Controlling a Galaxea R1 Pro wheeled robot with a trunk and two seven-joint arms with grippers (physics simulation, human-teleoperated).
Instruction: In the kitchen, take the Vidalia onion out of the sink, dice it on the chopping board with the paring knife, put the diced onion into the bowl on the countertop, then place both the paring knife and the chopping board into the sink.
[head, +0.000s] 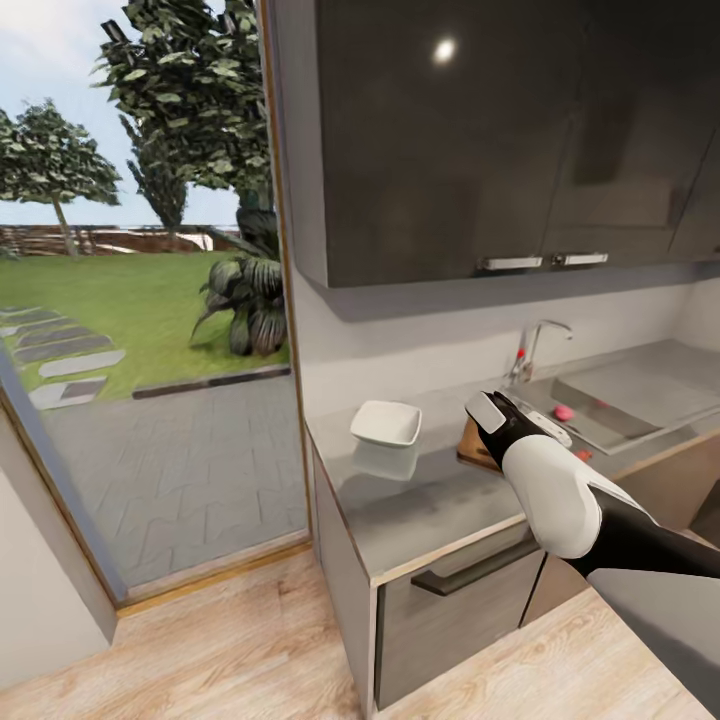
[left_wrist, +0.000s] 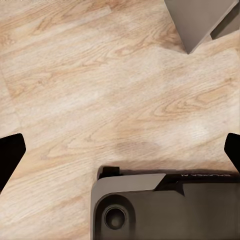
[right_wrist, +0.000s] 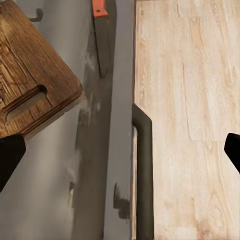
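Upper cabinets (head: 480, 140): glossy dark charcoal, chrome bar handles.
Back wall (head: 440, 335): pale grey.
Desk (head: 430, 500): glossy grey, reflective, with a thin light wood edge.
Drawer front (head: 450, 620): grey-brown, black bar handle.
Bowl (head: 386, 423): plain white.
Board (right_wrist: 30, 75): dark brown wood, streaked grain.
Knife (right_wrist: 102, 35): orange-red handle, dark grey blade.
Sink (head: 620, 395): matt grey steel; a pink-red round thing (head: 563, 411) inside.
Tap (head: 530, 355): chrome, red knob.
Right arm (head: 560, 490): white shell, black sleeve and wrist.
Floor (left_wrist: 100, 90): pale honey wood planks, wavy grain.
Lawn (head: 120, 300): bright green, with grey stepping stones.
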